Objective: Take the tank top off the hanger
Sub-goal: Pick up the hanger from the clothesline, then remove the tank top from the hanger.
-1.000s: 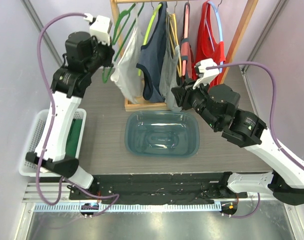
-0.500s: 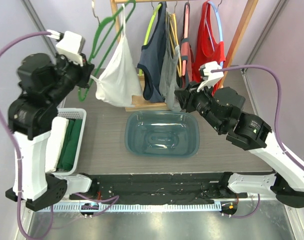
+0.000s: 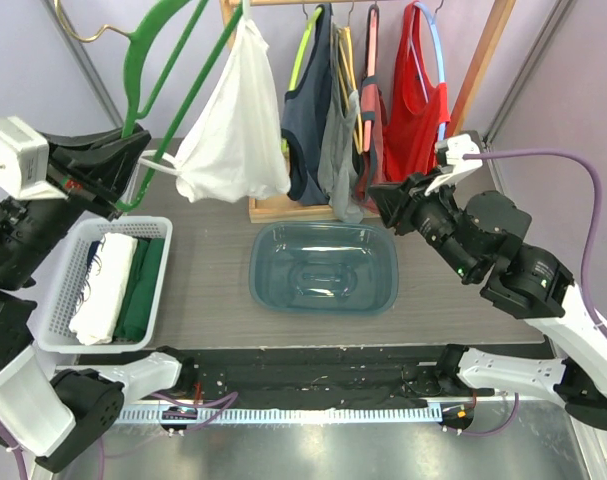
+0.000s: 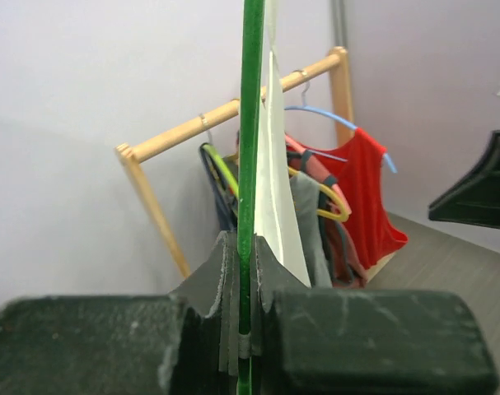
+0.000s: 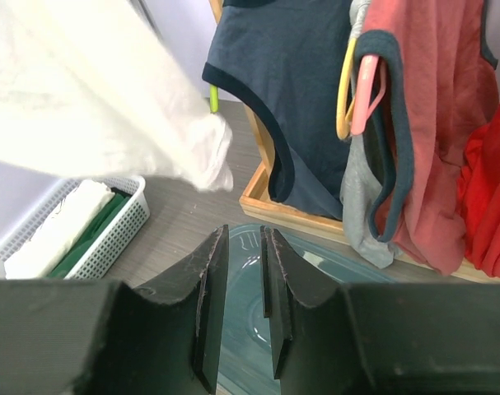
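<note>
The left gripper is clamped on one shoulder arm of the green plastic hanger and holds it raised and tilted, left of the wooden clothes rack. The white tank top is on that hanger, draped from its upper arm and hanging free above the table, near the rack's left end. The right gripper holds nothing, with its fingers parallel and only a narrow gap between them, above the translucent blue-green plastic tub.
</note>
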